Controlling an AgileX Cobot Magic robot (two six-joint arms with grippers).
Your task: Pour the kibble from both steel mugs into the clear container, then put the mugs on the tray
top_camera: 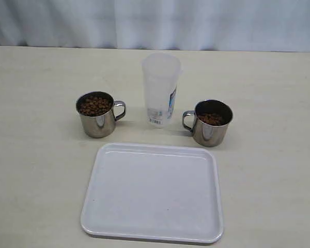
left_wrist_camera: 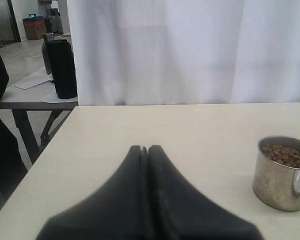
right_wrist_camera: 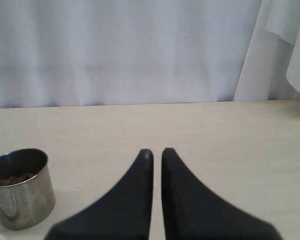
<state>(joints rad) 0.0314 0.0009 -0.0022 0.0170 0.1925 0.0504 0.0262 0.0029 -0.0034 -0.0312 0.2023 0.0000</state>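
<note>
A wide pale beige counter (top_camera: 36, 155) carries everything, and a white pleated curtain (top_camera: 155, 23) hangs behind its far edge. Nearest the exterior camera lies the large flat white rectangular plastic tray (top_camera: 152, 194) with rounded corners and a low rim. Just beyond its far edge, about midway, the tall translucent plastic cylinder container (top_camera: 160, 90) stands upright, with a small blue-and-white label near its base.

The short shiny stainless-steel left mug (top_camera: 96, 116) and the matching right mug (top_camera: 211, 124) flank the container. Both stand apart from it and from the tray, each with its looped handle turned toward the container.

The black left hand (left_wrist_camera: 147, 150) has its fingers pressed together on nothing, near the left mug. The black right hand (right_wrist_camera: 153, 152) is closed too, with only a thin slit between its fingers, and is empty, near the right mug.

The small round dark-brown kibble pellets (top_camera: 94, 105) fill the left mug nearly to its rim. Those in the right mug sit lower.
</note>
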